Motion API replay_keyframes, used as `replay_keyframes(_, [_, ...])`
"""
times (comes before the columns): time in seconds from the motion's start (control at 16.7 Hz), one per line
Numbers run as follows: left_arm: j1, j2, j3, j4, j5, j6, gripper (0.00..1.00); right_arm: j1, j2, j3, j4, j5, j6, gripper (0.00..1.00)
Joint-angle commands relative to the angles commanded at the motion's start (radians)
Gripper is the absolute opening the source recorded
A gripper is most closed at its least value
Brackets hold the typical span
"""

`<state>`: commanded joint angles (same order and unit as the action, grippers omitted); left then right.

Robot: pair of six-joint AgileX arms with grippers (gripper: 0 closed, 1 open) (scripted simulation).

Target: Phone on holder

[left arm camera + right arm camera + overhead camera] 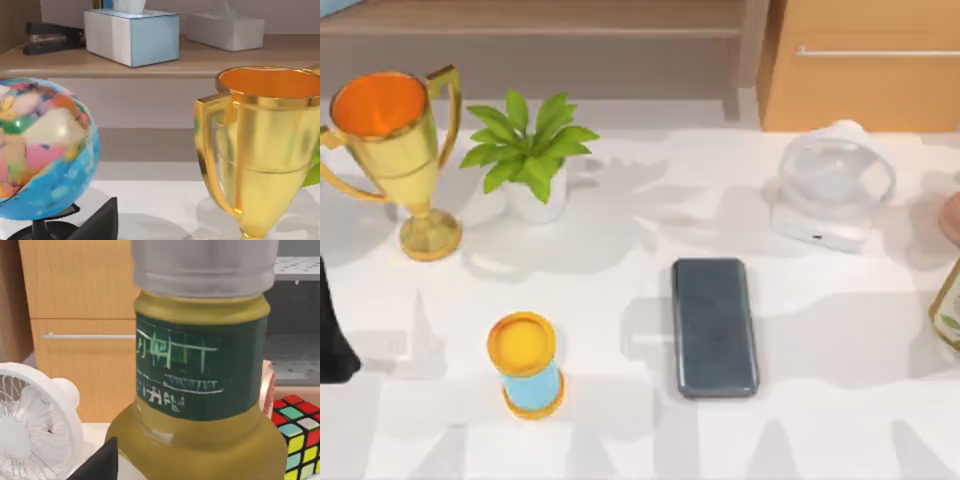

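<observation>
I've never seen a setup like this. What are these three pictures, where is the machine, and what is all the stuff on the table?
This is a rendered simulation of two AgileX robot arms at a white table. One picture looks down from above; the other two come from cameras on the arms' wrists.

From above, the phone lies flat near the middle, held by nothing. To its left stands a blue-and-yellow cylinder. Behind are a gold trophy, a potted plant and a small white fan. The dark shape at the left edge is probably part of the left arm, parked.

The left wrist camera sees the trophy up close beside a colourful globe. The right wrist camera faces a bottle with a green label, with the fan and a puzzle cube beside it.
</observation>
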<state>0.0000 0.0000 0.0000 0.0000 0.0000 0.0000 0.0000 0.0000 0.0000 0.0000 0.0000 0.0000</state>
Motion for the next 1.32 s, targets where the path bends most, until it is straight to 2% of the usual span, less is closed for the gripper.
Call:
replay_keyframes(0.3, [0.0,0.0,0.0,0.0,0.0,0.0,1.0,0.019,0.043,0.059,-0.021,0.001,0.017,1.0])
replay_keyframes(0.6, [0.0,0.0,0.0,0.0,0.0,0.0,1.0,0.114,0.259,0.345,-0.134,0.001,0.095,1.0])
replay_keyframes(0.9, [0.0,0.0,0.0,0.0,0.0,0.0,1.0,0.281,0.639,0.728,-0.345,-0.003,0.214,1.0])
replay_keyframes(1.32, [0.0,0.0,0.0,0.0,0.0,0.0,1.0,0.531,1.33,1.164,-0.738,-0.005,0.418,1.0])
